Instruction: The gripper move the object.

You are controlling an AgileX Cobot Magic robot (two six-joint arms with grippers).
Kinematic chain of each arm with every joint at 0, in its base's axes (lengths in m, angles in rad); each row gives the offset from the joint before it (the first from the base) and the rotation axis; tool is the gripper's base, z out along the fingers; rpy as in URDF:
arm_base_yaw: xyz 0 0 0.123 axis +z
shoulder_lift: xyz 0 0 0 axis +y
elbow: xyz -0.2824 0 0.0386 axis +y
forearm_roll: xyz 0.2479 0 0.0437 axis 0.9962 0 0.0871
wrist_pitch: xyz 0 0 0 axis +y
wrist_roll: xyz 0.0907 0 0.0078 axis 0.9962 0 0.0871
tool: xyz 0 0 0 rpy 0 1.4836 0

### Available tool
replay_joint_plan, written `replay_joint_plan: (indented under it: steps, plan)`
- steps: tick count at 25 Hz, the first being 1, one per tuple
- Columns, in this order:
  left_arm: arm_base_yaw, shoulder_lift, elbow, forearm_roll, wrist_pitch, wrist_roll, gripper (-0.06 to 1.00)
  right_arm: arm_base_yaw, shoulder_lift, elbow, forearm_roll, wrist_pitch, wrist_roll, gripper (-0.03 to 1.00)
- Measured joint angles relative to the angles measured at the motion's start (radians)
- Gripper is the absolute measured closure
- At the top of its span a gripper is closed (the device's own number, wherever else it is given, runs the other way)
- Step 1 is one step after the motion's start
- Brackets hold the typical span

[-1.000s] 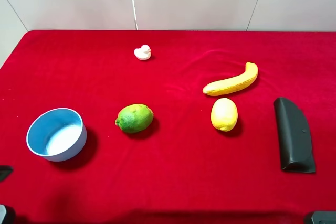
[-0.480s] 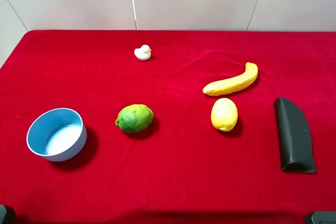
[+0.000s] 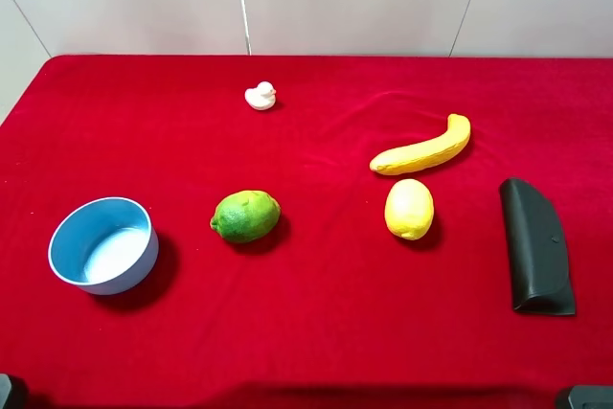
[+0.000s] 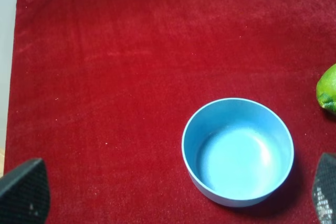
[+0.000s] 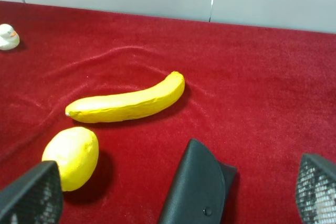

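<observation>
Counted on table [image 3: 316,332]: 1 lime [image 3: 246,215] | 1 lemon [image 3: 409,209] | 1 banana [image 3: 422,147] | 1 bowl [image 3: 103,244] | 1 duck [image 3: 260,96] | left hand [image 4: 173,195] released, empty | right hand [image 5: 178,195] spread wide, nothing grasped

A table covered by a red velvety cloth [image 3: 326,332] is seen, set against a pale panelled wall. Slight creases are noted in the cloth near the far right items.

Lying directly on the cloth:
- a small white duck [image 3: 260,96], placed toward the far edge, well apart from the rest;
- a blue bowl [image 3: 103,244], set upright at the near left;
- a green lime [image 3: 245,215], placed near the bowl, not touching it;
- a yellow lemon [image 3: 409,209], right of centre;
- a banana [image 3: 422,148], laid just beyond the lemon;
- a black case [image 3: 536,246], laid flat at the right.
</observation>
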Motion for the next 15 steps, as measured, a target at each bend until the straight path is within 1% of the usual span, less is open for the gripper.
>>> replay_joint_plan:
  steps: [15]
  plan:
    - [0.000,0.000,0.000,0.000,0.000,0.000,-0.04,0.000,0.000,0.000,0.004,0.000,0.000,0.27]
